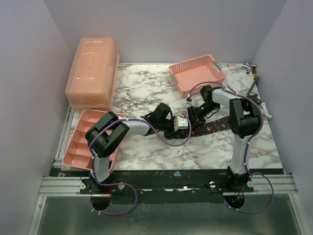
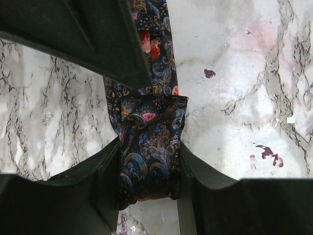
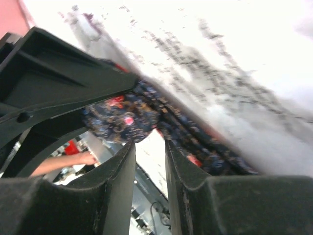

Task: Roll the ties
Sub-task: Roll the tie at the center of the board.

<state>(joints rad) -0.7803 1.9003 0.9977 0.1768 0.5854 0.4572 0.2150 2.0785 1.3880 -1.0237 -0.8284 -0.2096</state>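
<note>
Just nearside of the pink basket [image 1: 197,73], the tie [image 2: 151,122] lies on the marble table [image 1: 142,88], its long strip running right from your left gripper [image 2: 149,147], whose fingers [image 2: 98,186] clamp the rolled end. Your right gripper [image 3: 149,147] hovers beside that coil, fingers narrowly apart, holding nothing; left's closer.

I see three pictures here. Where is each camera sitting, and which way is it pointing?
Top external: above and behind the arms, looking down on the marble table; both arms show.
Left wrist: on the left arm, looking down at the tie gripped in the left end effector.
Right wrist: on the right arm, tilted and blurred, facing the tie; the right end effector shows in front.
Shared: both wrist views show the same tie.
</note>
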